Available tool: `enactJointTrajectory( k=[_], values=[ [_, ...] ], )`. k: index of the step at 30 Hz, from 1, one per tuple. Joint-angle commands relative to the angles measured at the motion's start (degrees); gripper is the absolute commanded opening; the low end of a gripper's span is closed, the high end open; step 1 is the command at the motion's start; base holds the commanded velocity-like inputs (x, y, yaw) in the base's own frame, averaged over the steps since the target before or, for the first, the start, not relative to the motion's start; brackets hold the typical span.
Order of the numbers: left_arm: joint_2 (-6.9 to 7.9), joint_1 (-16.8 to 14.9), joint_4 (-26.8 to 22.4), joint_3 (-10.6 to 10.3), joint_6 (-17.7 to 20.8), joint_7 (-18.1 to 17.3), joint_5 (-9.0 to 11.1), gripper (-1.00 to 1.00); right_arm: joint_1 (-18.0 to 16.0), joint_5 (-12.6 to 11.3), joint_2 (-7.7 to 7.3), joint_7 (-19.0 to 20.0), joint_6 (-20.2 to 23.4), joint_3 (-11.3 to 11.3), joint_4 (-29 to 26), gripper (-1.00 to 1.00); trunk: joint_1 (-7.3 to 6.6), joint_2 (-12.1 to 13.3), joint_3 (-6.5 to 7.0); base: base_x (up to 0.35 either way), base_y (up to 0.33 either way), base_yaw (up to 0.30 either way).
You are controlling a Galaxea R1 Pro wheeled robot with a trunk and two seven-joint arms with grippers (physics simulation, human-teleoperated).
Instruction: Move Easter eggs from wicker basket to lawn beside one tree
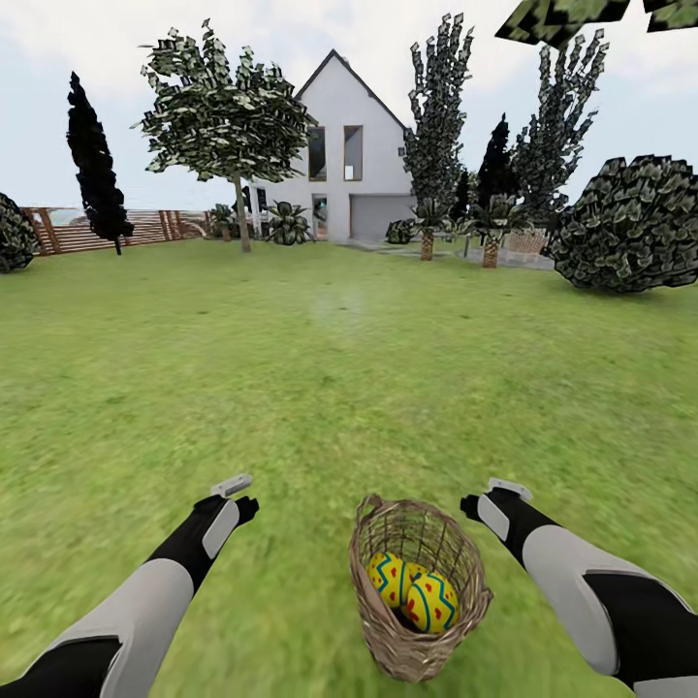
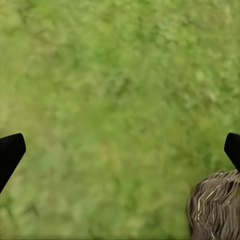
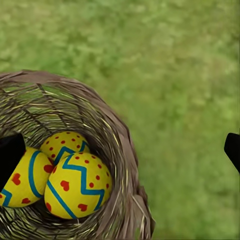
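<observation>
The wicker basket [image 1: 419,620] stands on the lawn [image 1: 339,388] just in front of me, between my two arms. Three yellow Easter eggs with blue zigzags and red marks lie inside it: one [image 3: 77,185] on top, one [image 3: 65,145] behind it, one [image 3: 22,180] partly behind a fingertip. Two of them [image 1: 431,601] [image 1: 388,577] show clearly in the head view. My right gripper [image 3: 120,150] [image 1: 472,504] hovers open over the basket's rim, empty. My left gripper [image 2: 120,152] [image 1: 244,506] hangs open over bare grass beside the basket [image 2: 217,205]. The tree is in view.
The garden's grass stretches wide ahead. Far off stand a white house [image 1: 354,155], a slatted wooden fence [image 1: 107,231], a thin-trunked broadleaf [image 1: 233,126], dark conifers [image 1: 436,107], short palms [image 1: 427,237] and a big bush [image 1: 630,223]. Leaves [image 1: 562,19] overhang at upper right.
</observation>
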Motion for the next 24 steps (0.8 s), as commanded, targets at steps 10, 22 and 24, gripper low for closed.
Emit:
enactJointTrajectory(
  k=[10, 22, 24],
  values=[
    [0.6, 0.0, -0.2, 0.2, 0.1, 0.3, 0.6, 1.0, 0.0, -0.3, 0.07, -0.2, 0.5, -0.1, 0.0, 1.0, 2.19, -4.1, -1.86, 0.0, 0.0, 0.0],
    [0.76, 0.0, -0.2, 0.2, 0.0, 0.3, 0.7, 1.0, 0.0, -0.5, 0.06, -0.2, 2.9, -0.2, 0.1, 1.0, 3.95, -7.3, -3.29, 0.0, 0.0, 0.0],
    [0.76, 0.0, -0.2, 0.2, 0.0, 0.2, 0.7, 1.0, 0.0, -0.7, 0.07, -0.2, 4.9, -0.2, 0.1, 1.0, 3.95, -7.3, -3.29, 0.0, 0.0, 0.0]
  ],
)
